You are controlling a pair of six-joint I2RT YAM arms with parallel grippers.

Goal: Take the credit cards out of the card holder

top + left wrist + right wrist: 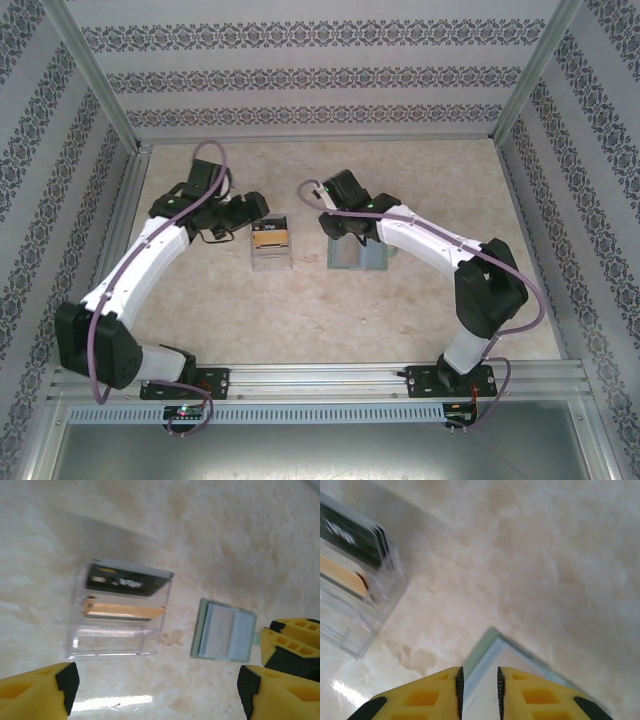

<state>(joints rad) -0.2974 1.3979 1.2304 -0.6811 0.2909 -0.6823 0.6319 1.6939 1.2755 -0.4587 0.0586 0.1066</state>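
**Hovering at the card holder (356, 258) — right gripper (479, 680) nearly closed, left gripper (157, 682) spread**

The card holder is lying flat on the pale marbled table (300, 320), right of centre in the top view and just right of a clear plastic box (117, 642). Its long axis is running left to right there, close to parallel with the table's near edge, with a greenish panel on the left and a bluer one on the right. From the left wrist it is showing a grey-green border around a paler blue-grey face. Holder and box are lying near each other but apart, with bare table between them.

The right gripper is hovering above the holder's far edge, its yellow fingers (427, 697) drawn almost together with only a slim gap between the dark pads. The holder's pale face is running under that gap, and the pads are hanging clear above it.

The left gripper is hanging above the table by the box, jaws wide apart with nothing between them — box and holder are both lying beyond its fingertips.

Inside the box a dark card (125, 582) is showing pale and yellowish print, too blurred to read, and an orange card is standing beside it.
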